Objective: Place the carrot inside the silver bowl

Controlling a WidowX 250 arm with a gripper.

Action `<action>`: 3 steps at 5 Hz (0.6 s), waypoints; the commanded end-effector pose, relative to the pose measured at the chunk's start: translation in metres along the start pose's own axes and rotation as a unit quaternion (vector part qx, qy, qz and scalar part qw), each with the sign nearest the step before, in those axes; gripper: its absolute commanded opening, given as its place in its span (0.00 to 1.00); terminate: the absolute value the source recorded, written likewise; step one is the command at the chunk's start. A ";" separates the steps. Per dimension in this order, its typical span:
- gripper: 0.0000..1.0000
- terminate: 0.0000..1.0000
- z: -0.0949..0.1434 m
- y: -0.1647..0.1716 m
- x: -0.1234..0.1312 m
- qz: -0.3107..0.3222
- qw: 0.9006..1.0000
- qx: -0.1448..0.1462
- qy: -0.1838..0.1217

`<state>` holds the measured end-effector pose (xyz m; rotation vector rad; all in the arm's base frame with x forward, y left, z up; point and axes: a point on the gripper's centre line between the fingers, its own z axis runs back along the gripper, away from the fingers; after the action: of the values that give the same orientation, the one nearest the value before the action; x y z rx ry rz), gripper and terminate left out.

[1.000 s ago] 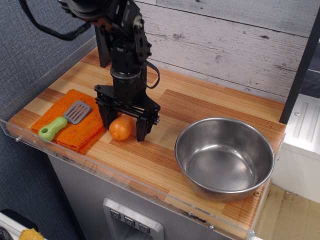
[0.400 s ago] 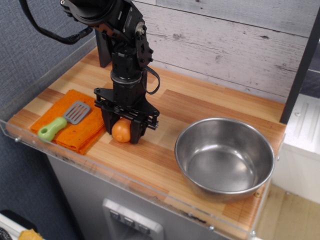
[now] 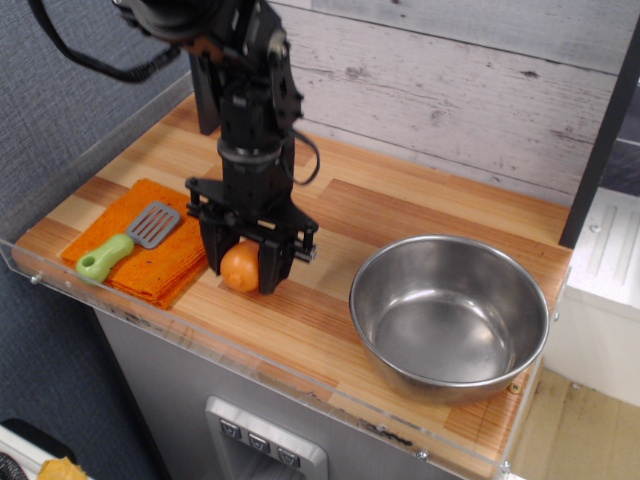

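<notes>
The carrot (image 3: pixel 240 267) is a small smooth orange toy on the wooden counter, just right of the orange cloth. My black gripper (image 3: pixel 242 270) points straight down over it, with one finger on each side, closed against the carrot. The carrot still seems to rest on the counter or sit barely above it. The silver bowl (image 3: pixel 450 316) is large, shiny and empty, standing at the right of the counter, well apart from the gripper.
A folded orange cloth (image 3: pixel 140 245) lies at the left with a green-handled spatula (image 3: pixel 125 242) on it. A clear acrylic lip (image 3: pixel 250 355) runs along the counter's front and right edges. A plank wall stands behind.
The fingers have closed in from a wide stance onto the carrot. The gripper has shifted very slightly toward the counter's front; the carrot has stayed almost in place.
</notes>
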<state>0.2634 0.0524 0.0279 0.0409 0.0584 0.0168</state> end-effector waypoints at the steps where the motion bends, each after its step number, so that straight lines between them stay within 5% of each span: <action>1: 0.00 0.00 0.059 -0.029 -0.008 -0.028 0.998 -0.030 -0.046; 3: 0.00 0.00 0.058 -0.098 -0.023 -0.090 0.995 -0.049 -0.020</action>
<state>0.2448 -0.0490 0.0744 -0.0609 0.0485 -0.1472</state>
